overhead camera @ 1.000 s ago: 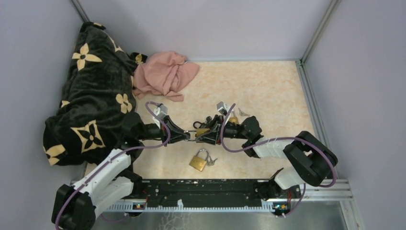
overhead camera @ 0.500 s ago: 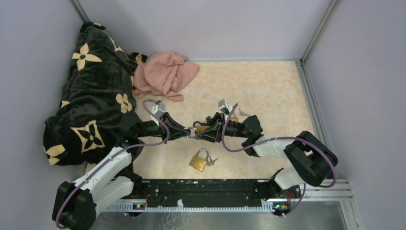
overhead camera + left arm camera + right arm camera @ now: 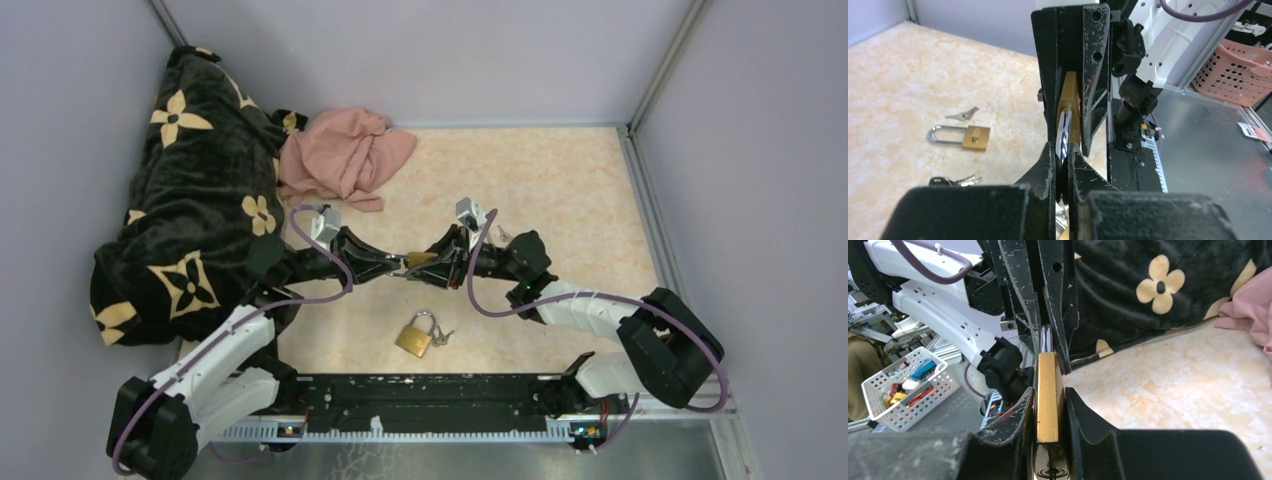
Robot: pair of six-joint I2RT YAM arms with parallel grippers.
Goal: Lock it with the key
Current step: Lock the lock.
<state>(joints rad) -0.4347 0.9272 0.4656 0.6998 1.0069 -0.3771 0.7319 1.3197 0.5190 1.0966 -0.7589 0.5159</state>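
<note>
the left arm (image 3: 215,350) and the right arm (image 3: 600,310) each stretch forward and angle inward, so the 2 grippers meet tip to tip, facing each other. the left gripper (image 3: 1063,150) is clamped on the steel shackle of a padlock (image 3: 1048,390); the right gripper (image 3: 1048,399) is clamped on its brass body.

I am holding the brass padlock (image 3: 1048,375) edge-on above the counter (image 3: 923,75), my right end effector (image 3: 1049,397) clamping its body and my left end effector (image 3: 1063,152) pinching its silver shackle (image 3: 1064,131). A small silver key (image 3: 964,115) is lying flat on the counter.
</note>
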